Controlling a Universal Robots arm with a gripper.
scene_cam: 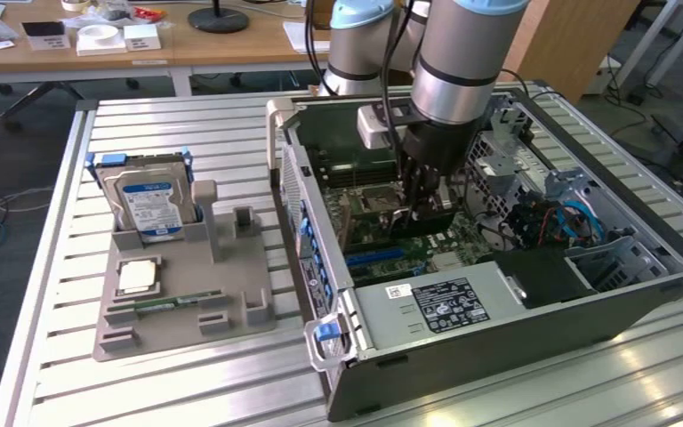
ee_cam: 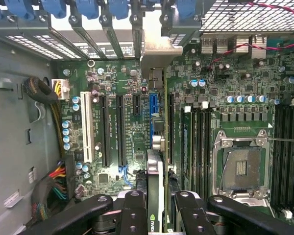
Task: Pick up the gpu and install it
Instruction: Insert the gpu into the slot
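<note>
Gripping the gpu [ee_cam: 155, 176] edge-on with the gripper [ee_cam: 159, 198] narrowed around it, inside the case [scene_cam: 532, 320] (bracket [ee_cam: 159, 49] toward its slotted rear edge), over the motherboard's [ee_cam: 132, 132] blue slot [ee_cam: 153, 105], presumably to line up the contacts

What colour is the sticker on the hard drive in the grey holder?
The sticker is blue and white, best seen in the exterior view.

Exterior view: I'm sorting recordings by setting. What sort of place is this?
Likely a robotics lab set up for PC assembly: an open computer case on a slatted metal table, a grey parts holder with a hard drive, office desks behind.
</note>
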